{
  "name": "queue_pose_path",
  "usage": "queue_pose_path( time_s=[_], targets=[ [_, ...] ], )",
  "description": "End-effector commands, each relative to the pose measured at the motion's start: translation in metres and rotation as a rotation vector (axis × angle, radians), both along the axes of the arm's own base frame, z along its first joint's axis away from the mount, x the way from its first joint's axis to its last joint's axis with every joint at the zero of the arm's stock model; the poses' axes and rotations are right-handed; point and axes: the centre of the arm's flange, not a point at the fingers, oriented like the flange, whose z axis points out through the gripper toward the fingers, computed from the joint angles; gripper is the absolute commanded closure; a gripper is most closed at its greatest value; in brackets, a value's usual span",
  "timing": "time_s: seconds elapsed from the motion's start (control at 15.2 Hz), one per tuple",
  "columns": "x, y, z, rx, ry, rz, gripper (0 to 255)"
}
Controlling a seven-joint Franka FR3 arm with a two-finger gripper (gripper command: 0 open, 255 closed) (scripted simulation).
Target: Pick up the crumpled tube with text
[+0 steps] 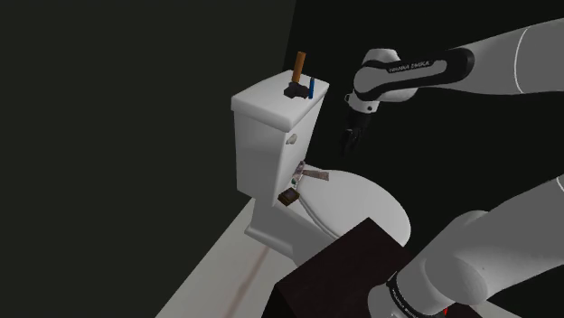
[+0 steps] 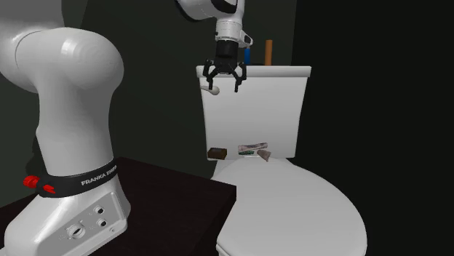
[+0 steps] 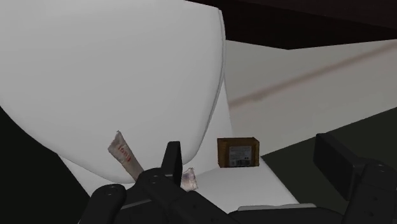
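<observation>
So the white toilet carries everything. On its ledge between tank and seat sit a crumpled tube with red text and a small brown box, near each other but apart. The tank lid has an upright brown stick, a blue stick and a dark lump, maybe a clip.

- Second exterior view, on the black band round the arm's lowest joint: white capitals "FRANKA EMI", with the rest curving out of sight.
- Shoulder view, on the black collar of the forearm near the wrist: small white lettering that reads "FRANKA EMIKA".
- Wrist view, on the crumpled tube: red print runs along its length. The letters are not legible.
- Wrist view, on the brown box near the tube: a pale label panel on the front face with fine dark marks, unreadable.
- No numbers or signs can be read anywhere.
</observation>
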Motion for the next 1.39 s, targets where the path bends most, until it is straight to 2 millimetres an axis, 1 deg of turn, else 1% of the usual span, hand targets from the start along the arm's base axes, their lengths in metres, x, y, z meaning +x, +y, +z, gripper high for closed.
queue_pose_path(
  time_s=[0.0, 0.66, 1.32],
  targets=[
    [0.013, -0.014, -0.019, 0.008, 0.008, 0.029, 0],
    [0.087, -0.075, -0.119, 0.054, 0.051, 0.163, 0],
    [0.164, -0.122, -0.224, 0.099, 0.093, 0.297, 0]
  ],
)
